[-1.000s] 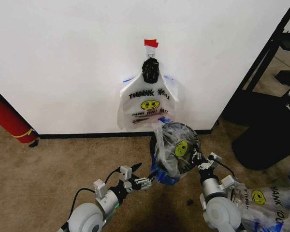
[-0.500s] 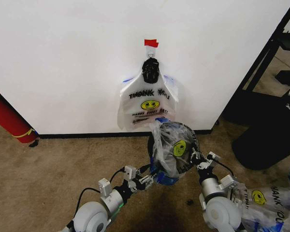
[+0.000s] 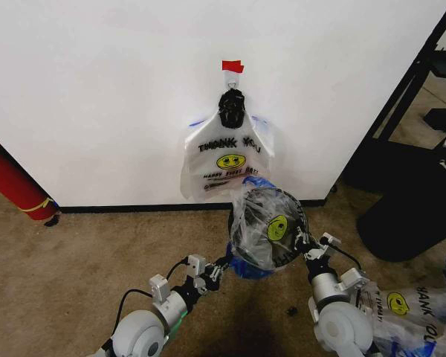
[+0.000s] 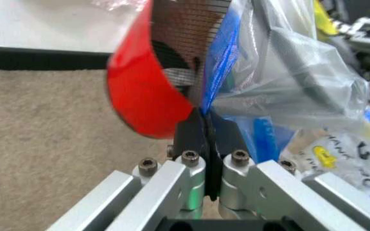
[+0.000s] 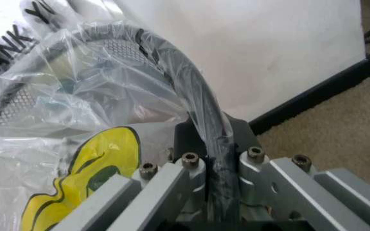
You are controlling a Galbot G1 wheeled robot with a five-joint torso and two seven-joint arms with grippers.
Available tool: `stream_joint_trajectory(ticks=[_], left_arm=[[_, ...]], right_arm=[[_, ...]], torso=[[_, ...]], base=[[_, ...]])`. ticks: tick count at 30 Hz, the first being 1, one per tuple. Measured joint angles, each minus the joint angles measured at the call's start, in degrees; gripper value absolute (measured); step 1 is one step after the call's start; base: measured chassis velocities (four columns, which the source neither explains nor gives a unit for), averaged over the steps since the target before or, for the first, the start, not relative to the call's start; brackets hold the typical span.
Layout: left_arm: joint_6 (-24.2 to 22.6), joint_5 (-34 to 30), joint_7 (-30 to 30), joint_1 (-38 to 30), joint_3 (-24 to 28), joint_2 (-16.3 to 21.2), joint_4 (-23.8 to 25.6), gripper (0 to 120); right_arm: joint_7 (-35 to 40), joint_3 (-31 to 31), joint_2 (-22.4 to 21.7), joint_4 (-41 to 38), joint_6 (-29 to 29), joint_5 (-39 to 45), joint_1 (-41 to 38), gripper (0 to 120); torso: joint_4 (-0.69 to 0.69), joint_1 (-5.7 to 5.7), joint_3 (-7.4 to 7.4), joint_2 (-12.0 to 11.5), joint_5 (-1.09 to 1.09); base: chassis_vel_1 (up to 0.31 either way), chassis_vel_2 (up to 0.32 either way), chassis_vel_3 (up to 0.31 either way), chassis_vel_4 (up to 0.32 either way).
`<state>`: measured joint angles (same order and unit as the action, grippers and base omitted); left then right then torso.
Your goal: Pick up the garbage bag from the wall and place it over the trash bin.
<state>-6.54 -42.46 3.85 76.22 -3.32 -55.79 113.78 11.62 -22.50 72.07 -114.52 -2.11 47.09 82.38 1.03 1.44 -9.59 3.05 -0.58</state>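
A garbage bag with a yellow smiley is stretched over the black mesh trash bin on the carpet below the wall. My left gripper is low at the bin's left side, shut on the bag's blue trim beside the red base. At the bin's right side my right gripper is shut on the plastic-covered rim. Another bag hangs from the black hook under red tape.
A red cylinder leans at the left by the baseboard. Black furniture stands at the right. More bags lie on the carpet at lower right. A small black object lies on the floor between my arms.
My left gripper has dropped a little and closed on the bag's edge. The bag now sits rounder and tighter over the bin. The right gripper stayed put.
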Motion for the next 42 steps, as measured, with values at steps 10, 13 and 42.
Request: stream_joint_trajectory(ticks=[10,13,42], left_arm=[[-1.6,5.7,-5.3,-0.5,0.5,-0.8,-4.1,0],[-2.5,6.5,-5.5,-0.4,0.6,-0.9,-4.2,0],[18.3,26.0,11.9,1.3,-8.5,2.9,-7.1,56]], right_arm=[[0.1,-0.1,-0.8,-2.8,3.0,-0.2,2.4,1],[0.0,0.1,-0.9,-3.2,3.2,-0.3,2.7,1],[-30.4,-3.2,-3.5,16.4,-9.7,4.8,-4.7,1]], torso=[[0.01,0.0,0.0,0.0,0.0],[0.0,0.0,0.0,0.0,0.0],[0.0,0.0,0.0,0.0,0.01]], base=[[0.0,0.0,0.0,0.0],[0.0,0.0,0.0,0.0],[0.0,0.0,0.0,0.0]])
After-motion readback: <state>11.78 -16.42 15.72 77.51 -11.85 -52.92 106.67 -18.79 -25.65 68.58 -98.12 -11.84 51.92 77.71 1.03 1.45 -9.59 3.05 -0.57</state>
